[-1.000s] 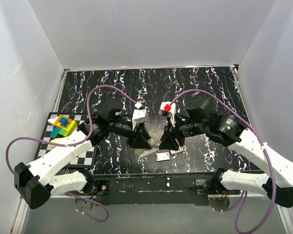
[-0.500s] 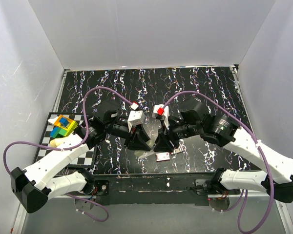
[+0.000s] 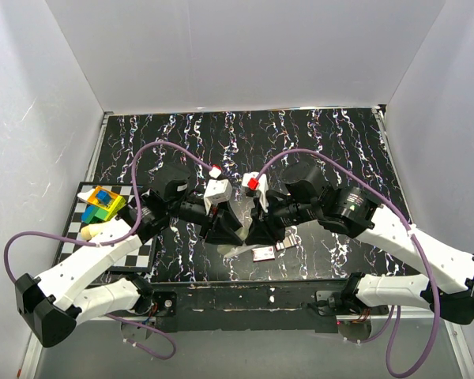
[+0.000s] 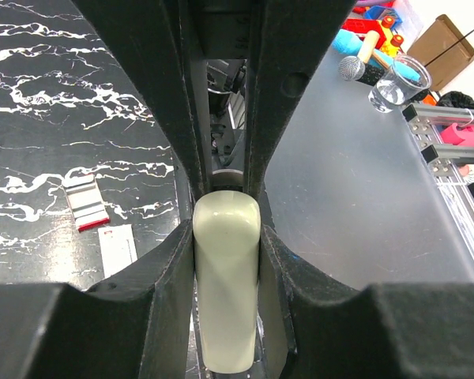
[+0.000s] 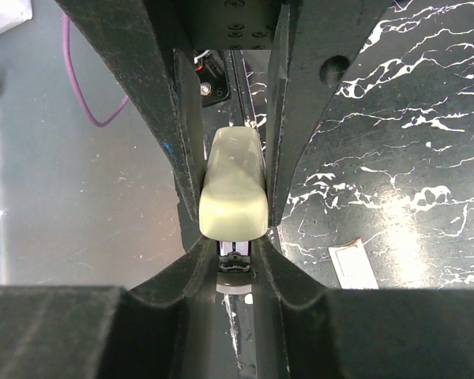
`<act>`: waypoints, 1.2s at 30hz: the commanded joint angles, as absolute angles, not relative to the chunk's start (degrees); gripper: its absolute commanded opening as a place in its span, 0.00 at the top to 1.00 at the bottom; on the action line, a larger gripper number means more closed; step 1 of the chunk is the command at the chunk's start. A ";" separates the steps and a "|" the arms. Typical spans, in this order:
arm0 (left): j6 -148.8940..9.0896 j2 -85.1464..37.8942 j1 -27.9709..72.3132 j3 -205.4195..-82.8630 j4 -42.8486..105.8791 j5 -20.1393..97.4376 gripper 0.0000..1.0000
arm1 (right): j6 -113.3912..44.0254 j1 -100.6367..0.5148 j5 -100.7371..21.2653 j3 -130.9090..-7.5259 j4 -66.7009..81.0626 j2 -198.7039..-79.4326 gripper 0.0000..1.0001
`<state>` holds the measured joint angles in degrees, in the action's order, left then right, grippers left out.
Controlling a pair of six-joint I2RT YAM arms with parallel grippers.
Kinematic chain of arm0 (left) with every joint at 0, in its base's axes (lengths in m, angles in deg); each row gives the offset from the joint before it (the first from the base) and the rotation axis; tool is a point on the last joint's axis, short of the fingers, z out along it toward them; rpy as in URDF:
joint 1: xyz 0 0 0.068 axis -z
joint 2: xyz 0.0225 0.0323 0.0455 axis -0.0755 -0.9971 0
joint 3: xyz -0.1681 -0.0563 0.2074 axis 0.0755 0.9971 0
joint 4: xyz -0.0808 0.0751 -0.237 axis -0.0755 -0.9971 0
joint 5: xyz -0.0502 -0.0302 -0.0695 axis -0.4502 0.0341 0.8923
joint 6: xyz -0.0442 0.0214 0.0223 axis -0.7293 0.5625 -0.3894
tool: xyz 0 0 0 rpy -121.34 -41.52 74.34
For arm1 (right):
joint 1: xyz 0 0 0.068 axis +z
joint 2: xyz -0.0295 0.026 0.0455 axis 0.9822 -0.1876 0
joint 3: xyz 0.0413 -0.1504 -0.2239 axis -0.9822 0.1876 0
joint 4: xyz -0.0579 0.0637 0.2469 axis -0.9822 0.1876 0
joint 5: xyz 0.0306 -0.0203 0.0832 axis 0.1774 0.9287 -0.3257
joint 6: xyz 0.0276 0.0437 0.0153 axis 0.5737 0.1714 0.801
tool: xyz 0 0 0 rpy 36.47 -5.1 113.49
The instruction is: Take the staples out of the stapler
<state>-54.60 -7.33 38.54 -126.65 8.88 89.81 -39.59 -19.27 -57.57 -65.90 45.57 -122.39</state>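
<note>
Currently the stapler (image 4: 226,284) is clamped at the table's front centre, w/ left gripper (image 3: 223,229) & right gripper (image 3: 258,230) closed narrow on opposite ends. Opening step judged in hand; next, the top must be hinged up w/o slipping.

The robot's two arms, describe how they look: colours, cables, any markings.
Left arm and right arm are white shells with black joints. A purple cable loops along each. Each wrist carries a white camera block with a small red tag. The fingers are black, broad and tapering.
</note>
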 commanded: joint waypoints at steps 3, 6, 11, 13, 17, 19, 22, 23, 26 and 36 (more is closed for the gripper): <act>-55.77 -5.00 38.56 -126.03 11.92 91.47 1.00 | -39.74 -18.37 -57.15 -65.57 42.62 -121.53 0.88; -56.12 -4.38 38.65 -125.85 12.45 91.04 1.00 | -39.13 -18.19 -56.53 -64.08 41.92 -120.57 0.99; -57.53 -1.75 38.48 -124.45 15.08 86.74 1.00 | -37.72 -18.02 -56.88 -60.13 39.37 -117.58 0.99; -59.54 -0.08 38.56 -123.74 17.18 84.98 1.00 | -37.19 -18.02 -56.97 -58.72 39.11 -116.79 0.99; -62.53 3.69 38.30 -121.99 21.58 81.64 1.00 | -35.88 -17.93 -57.49 -55.82 38.23 -115.12 0.99; -64.20 4.93 38.12 -120.93 23.95 80.58 1.00 | -35.17 -17.84 -57.84 -54.41 37.35 -114.50 0.99; -65.61 5.90 37.95 -120.05 25.89 79.35 1.00 | -34.38 -17.75 -58.20 -52.56 36.73 -113.54 0.99; -65.88 6.16 37.95 -120.05 26.16 79.17 1.00 | -34.20 -17.67 -58.20 -52.04 36.47 -113.36 0.99; -66.49 6.52 37.95 -119.70 27.12 78.55 1.00 | -33.50 -17.49 -58.37 -50.63 35.68 -112.48 0.99; -67.90 7.75 37.68 -119.35 29.06 77.41 1.00 | -31.83 -17.05 -58.90 -45.88 32.95 -110.28 0.99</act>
<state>-67.01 4.01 39.02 -117.42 21.66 81.61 -33.40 -17.87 -57.31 -49.20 23.10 -111.50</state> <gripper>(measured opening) 0.306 0.206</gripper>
